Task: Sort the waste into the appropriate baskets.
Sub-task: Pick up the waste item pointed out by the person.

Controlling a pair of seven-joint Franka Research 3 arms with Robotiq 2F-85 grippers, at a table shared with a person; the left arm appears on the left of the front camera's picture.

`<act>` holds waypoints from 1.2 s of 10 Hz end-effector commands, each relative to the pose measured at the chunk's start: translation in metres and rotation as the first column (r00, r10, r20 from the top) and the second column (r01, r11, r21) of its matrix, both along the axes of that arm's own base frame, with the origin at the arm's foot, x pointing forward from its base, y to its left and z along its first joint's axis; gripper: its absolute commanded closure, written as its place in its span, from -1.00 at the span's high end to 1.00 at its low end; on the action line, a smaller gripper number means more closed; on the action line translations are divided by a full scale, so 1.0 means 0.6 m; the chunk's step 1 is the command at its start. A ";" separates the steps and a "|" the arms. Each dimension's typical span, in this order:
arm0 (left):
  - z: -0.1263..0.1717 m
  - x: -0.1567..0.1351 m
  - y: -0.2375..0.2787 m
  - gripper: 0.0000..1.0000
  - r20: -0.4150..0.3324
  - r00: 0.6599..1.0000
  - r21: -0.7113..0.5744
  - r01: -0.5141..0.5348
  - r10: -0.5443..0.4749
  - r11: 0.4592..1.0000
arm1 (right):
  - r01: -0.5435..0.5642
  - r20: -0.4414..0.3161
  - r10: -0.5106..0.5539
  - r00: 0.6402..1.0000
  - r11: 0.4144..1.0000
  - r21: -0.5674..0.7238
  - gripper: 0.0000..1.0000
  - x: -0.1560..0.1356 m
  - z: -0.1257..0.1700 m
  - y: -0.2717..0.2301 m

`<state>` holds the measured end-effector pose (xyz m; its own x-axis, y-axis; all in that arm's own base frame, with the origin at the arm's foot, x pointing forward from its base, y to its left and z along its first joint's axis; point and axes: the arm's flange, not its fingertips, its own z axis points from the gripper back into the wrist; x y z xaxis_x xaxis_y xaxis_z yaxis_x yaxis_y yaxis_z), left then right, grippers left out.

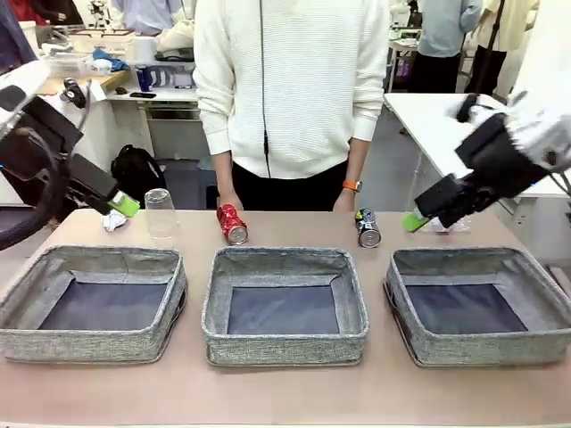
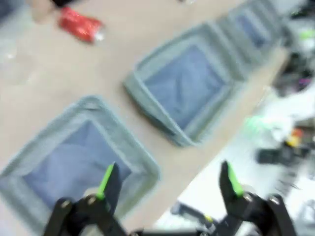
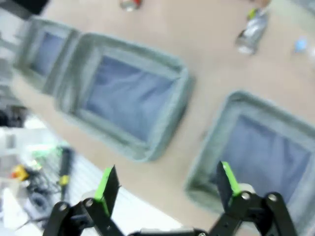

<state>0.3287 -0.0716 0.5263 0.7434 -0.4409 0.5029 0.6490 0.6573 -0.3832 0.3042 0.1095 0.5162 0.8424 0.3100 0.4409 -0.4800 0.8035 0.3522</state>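
One red can [image 2: 80,24] lies well apart from the left fingers [image 2: 106,179].

No text, brand or number can be read. The crushed red can [image 1: 232,223] and the crushed dark can [image 1: 368,228] on the surface [image 1: 192,394] carry printing too small to make out, and both wrist views are blurred.

Right gripper [image 3: 167,172], jaws wide apart, hangs over the right basket [image 3: 209,147]; a crushed dark can [image 3: 251,32] lies on the counter [image 3: 197,34] beyond it.
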 end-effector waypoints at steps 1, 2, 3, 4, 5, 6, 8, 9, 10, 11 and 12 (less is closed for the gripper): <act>-0.017 0.029 0.106 1.00 -0.320 0.940 -0.308 0.013 -0.116 0.951 | 0.209 -0.361 -0.002 0.932 0.819 0.535 1.00 -0.012 -0.004 -0.084; -0.042 0.035 0.148 1.00 -0.379 0.920 -0.430 -0.081 -0.098 0.899 | 0.317 -0.427 -0.027 0.904 0.712 0.626 1.00 -0.017 -0.020 -0.129; -0.059 0.033 0.164 1.00 -0.401 0.913 -0.493 -0.149 -0.072 0.857 | 0.392 -0.467 -0.058 0.882 0.641 0.660 1.00 -0.022 -0.038 -0.174; -0.075 0.030 0.201 1.00 -0.409 0.912 -0.524 -0.202 -0.037 0.827 | 0.447 -0.489 -0.098 0.867 0.585 0.677 1.00 -0.027 -0.058 -0.215; -0.086 0.029 0.231 1.00 -0.423 0.906 -0.548 -0.242 -0.016 0.800 | 0.472 -0.491 -0.116 0.864 0.529 0.705 1.00 -0.030 -0.076 -0.248; -0.095 0.030 0.253 1.00 -0.445 0.895 -0.542 -0.285 0.018 0.791 | 0.457 -0.459 -0.127 0.879 0.498 0.737 1.00 -0.031 -0.089 -0.272; -0.105 0.017 0.260 1.00 -0.444 0.896 -0.553 -0.260 -0.015 0.792 | 0.398 -0.452 -0.077 0.889 0.621 0.676 1.00 -0.007 -0.045 -0.289; -0.105 0.017 0.260 1.00 -0.444 0.896 -0.553 -0.260 -0.015 0.792 | 0.398 -0.452 -0.077 0.889 0.621 0.676 1.00 -0.007 -0.045 -0.289; -0.105 0.017 0.260 1.00 -0.444 0.896 -0.553 -0.260 -0.015 0.792 | 0.398 -0.452 -0.077 0.889 0.621 0.676 1.00 -0.007 -0.045 -0.289; -0.105 0.017 0.260 1.00 -0.444 0.896 -0.553 -0.260 -0.015 0.792 | 0.398 -0.452 -0.077 0.889 0.621 0.676 1.00 -0.007 -0.045 -0.289; -0.105 0.017 0.260 1.00 -0.444 0.896 -0.553 -0.260 -0.015 0.792 | 0.398 -0.452 -0.077 0.889 0.621 0.676 1.00 -0.007 -0.045 -0.289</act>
<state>0.3381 0.0824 0.4610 0.9696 -0.0601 0.2374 0.2443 0.3013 -0.9217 0.2996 -0.0575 0.4850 0.9760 -0.2120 0.0500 0.0099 0.2725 0.9621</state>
